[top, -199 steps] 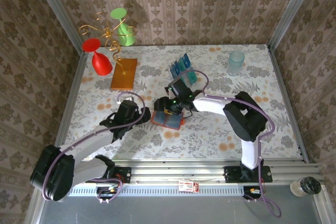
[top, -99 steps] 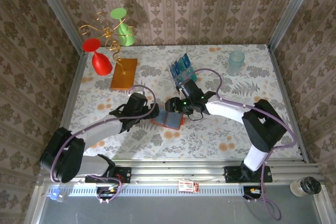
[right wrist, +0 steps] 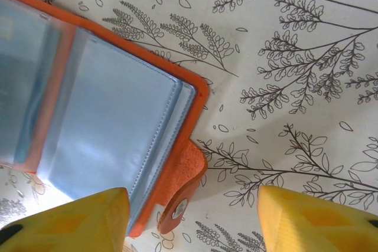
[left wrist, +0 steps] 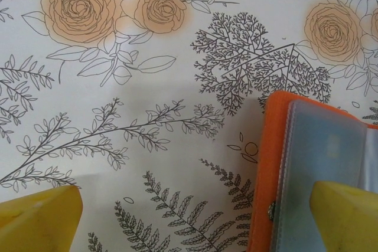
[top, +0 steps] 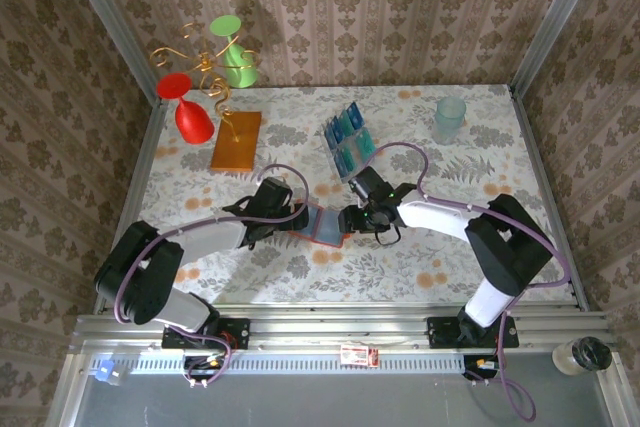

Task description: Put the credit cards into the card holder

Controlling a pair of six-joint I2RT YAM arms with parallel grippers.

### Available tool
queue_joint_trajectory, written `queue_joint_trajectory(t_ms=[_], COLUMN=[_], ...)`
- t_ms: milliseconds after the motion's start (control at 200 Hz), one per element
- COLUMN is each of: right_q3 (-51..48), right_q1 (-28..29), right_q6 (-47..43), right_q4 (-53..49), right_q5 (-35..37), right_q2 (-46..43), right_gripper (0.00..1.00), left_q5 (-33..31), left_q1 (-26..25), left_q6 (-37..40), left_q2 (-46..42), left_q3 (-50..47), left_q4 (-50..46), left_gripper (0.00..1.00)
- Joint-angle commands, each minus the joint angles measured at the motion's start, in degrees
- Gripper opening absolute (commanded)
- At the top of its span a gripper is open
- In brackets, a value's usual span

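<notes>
Yellow-fingered, both grippers have shifted. The left gripper (top: 297,219) has reached farther in, to the left edge of the card holder (top: 322,225), jaws wide apart, one finger (left wrist: 345,216) over a pocket. The right gripper (top: 352,219) has slid off the holder to its right edge, jaws apart astride the snap tab (right wrist: 183,196), clamping nothing. Behind lie an orange-brown slab (top: 236,140), a clear tumbler (top: 449,119) and the credit cards (top: 345,137), on edge near the right gripper. The holder lies open on the floral table (top: 420,257), grey-blue pockets up.
</notes>
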Motion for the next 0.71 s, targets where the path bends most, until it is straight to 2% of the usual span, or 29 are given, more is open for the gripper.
queue_joint_trajectory(t_ms=[0,155,275,355,700], right_q3=[-0.1,0.1,0.1,0.1,-0.7], right_q1=[0.2,-0.4,-0.9,-1.3,-2.8], right_q6=[-1.4,-2.4,-3.7,-4.3,-5.6], right_q4=[-0.4,-0.8,-1.7,-2.3,-3.2], right_q5=[1.7,1.7,2.0,2.2,2.6], right_q2=[1.3,1.7,1.3,0.9,0.0], right_gripper=[0.51,0.19,0.04,0.00,0.00], left_q5=[-1.1,-1.5,-1.4,-1.2,-1.2], left_q1=[-0.4,-0.4,-0.5,-0.6,-2.3], left_q6=[0.4,0.2,0.0,-0.1,-1.8], left_q2=[-0.3,-0.8,-0.8,-0.6,0.3], left_q3=[-0.9,-1.7,-2.4,-2.9,-4.6], left_q4=[0.0,-0.1,0.2,0.7,2.5], left_gripper=[1.00,1.00,1.00,1.00,1.00])
